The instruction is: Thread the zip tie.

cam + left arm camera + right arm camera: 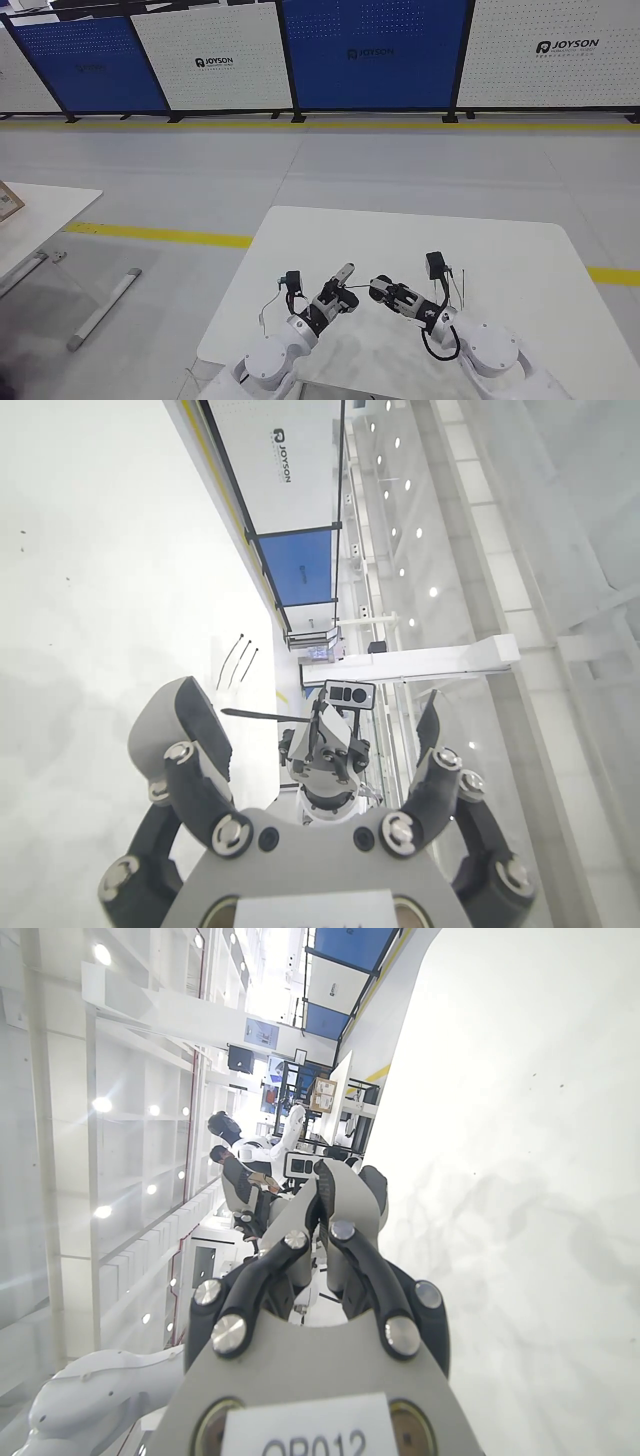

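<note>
A black zip tie is pinched in my right gripper, which is shut on it above the white table. The tie's free end sticks out toward my left gripper. That gripper is open, its two fingers spread on either side of the tie's tip without touching it. In the top view the left gripper and right gripper face each other over the middle of the table, with the thin tie between them. In the right wrist view the tie is hidden by the fingers.
Three spare black zip ties lie side by side on the table, just beyond the right arm. Another white table stands off to the left across the floor.
</note>
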